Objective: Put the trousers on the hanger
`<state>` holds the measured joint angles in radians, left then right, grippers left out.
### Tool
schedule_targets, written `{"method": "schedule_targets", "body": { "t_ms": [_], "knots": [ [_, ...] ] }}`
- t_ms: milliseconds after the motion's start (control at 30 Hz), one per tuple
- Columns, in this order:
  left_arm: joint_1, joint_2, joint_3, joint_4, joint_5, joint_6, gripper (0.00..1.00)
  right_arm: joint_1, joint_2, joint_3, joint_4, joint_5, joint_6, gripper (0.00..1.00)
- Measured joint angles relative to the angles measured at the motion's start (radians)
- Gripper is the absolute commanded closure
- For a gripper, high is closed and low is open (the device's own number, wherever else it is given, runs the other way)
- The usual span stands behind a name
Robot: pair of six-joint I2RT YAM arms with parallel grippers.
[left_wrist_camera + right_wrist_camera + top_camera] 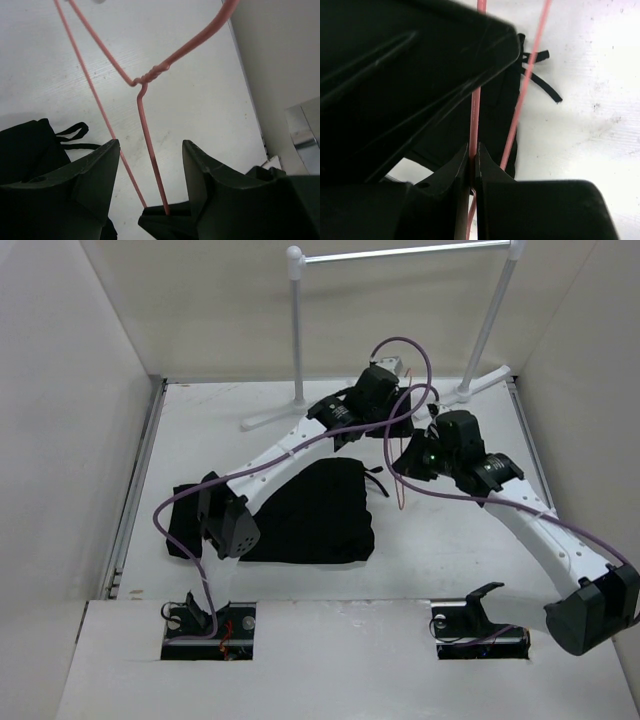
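The black trousers (310, 510) lie crumpled on the table, left of centre; their drawstring end shows in the left wrist view (30, 145) and the right wrist view (495, 115). The thin pink hanger (399, 490) is held off the table between the two grippers. My right gripper (474, 150) is shut on one of its wires (475, 105); in the top view it (412, 455) hovers right of the trousers. My left gripper (150, 155) is open, with two hanger wires (145, 130) running between its jaws, below the twisted neck; it (392, 412) sits just behind the right gripper.
A white clothes rail with a metal bar (400, 252) stands at the back, its feet (285, 410) on the table. White walls enclose the table on the left, back and right. A purple cable (405, 345) loops above the left wrist.
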<state>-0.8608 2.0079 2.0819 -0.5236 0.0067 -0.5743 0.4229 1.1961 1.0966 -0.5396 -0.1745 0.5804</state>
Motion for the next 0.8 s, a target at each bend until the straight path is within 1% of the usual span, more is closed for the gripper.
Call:
{"method": "schedule_targets", "body": {
  "t_ms": [100, 267, 333, 367, 467, 567, 633, 700, 767, 800],
  "knots": [
    [-0.004, 0.008, 0.001, 0.003, -0.012, 0.0, 0.59, 0.016, -0.007, -0.012, -0.006, 0.01, 0.002, 0.91],
    [-0.015, 0.018, 0.002, 0.006, -0.048, -0.001, 0.78, 0.033, -0.025, -0.033, -0.022, 0.036, 0.003, 0.91],
    [-0.015, 0.023, 0.002, 0.011, -0.058, -0.001, 0.84, 0.034, -0.04, -0.04, -0.035, 0.05, 0.003, 0.91],
    [-0.015, 0.025, 0.002, 0.012, -0.061, -0.002, 0.85, 0.034, -0.051, -0.046, -0.039, 0.056, 0.003, 0.91],
    [-0.015, 0.029, 0.002, 0.017, -0.068, -0.005, 0.85, 0.036, -0.081, -0.058, -0.057, 0.064, 0.007, 0.91],
    [-0.02, 0.032, 0.002, 0.029, -0.068, -0.009, 0.89, 0.036, -0.103, -0.066, -0.068, 0.071, 0.011, 0.91],
    [-0.024, 0.038, 0.002, 0.036, -0.068, -0.01, 0.89, 0.036, -0.111, -0.066, -0.077, 0.072, 0.013, 0.91],
    [-0.026, 0.045, 0.002, 0.042, -0.068, -0.01, 0.84, 0.035, -0.119, -0.066, -0.088, 0.074, 0.014, 0.91],
    [-0.028, 0.056, 0.002, 0.047, -0.068, -0.01, 0.75, 0.035, -0.124, -0.066, -0.095, 0.074, 0.014, 0.91],
    [-0.03, 0.063, 0.002, 0.047, -0.069, -0.011, 0.73, 0.035, -0.124, -0.066, -0.099, 0.075, 0.013, 0.91]
  ]
}}
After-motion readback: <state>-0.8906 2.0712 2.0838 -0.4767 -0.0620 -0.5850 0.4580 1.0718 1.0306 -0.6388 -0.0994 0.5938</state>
